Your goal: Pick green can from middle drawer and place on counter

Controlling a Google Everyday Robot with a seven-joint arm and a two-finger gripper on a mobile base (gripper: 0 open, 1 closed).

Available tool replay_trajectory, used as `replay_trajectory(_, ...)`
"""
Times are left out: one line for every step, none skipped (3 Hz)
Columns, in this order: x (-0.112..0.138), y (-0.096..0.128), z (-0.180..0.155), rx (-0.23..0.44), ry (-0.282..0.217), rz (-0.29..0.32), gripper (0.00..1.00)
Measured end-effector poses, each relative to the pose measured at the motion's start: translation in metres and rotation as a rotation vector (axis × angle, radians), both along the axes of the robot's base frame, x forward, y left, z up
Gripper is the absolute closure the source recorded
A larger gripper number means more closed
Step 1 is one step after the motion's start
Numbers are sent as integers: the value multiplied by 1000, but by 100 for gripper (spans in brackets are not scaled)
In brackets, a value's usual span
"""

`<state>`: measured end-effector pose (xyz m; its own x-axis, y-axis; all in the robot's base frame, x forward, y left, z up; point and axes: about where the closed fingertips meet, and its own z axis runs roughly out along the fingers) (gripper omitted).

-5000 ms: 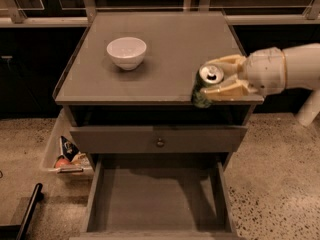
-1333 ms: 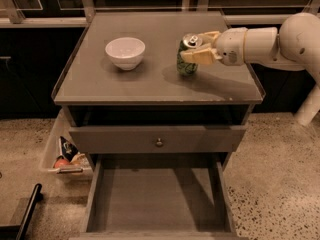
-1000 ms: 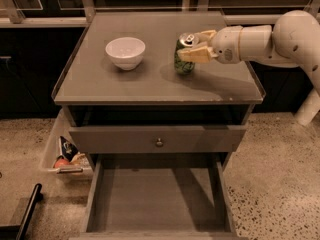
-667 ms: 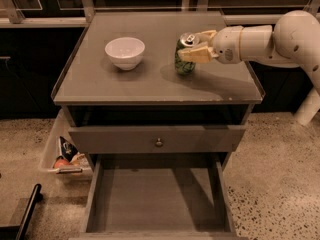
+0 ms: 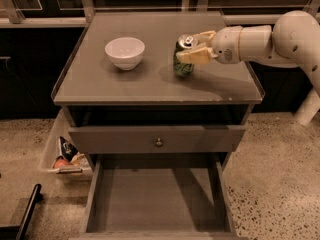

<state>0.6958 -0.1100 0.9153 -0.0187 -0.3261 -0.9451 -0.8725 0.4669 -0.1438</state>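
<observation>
Status: the green can [image 5: 183, 60] appears to rest upright on the counter [image 5: 150, 86], right of the white bowl [image 5: 125, 52], out of the open middle drawer [image 5: 157, 204]. The gripper [image 5: 193, 46] is opening around its upper part. Remaining, as I judge: release and withdraw

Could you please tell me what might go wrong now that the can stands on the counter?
The gripper is opening around the green can near its top; withdrawing before fully opening could tip it over on the counter. A tipped can might roll off the front edge into the open middle drawer below, or knock the white bowl nearby.
</observation>
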Motion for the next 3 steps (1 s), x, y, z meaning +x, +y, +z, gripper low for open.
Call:
replay_trajectory(0,0,0,0,0,0,12)
replay_trajectory(0,0,0,0,0,0,0)
replay_trajectory(0,0,0,0,0,0,0)
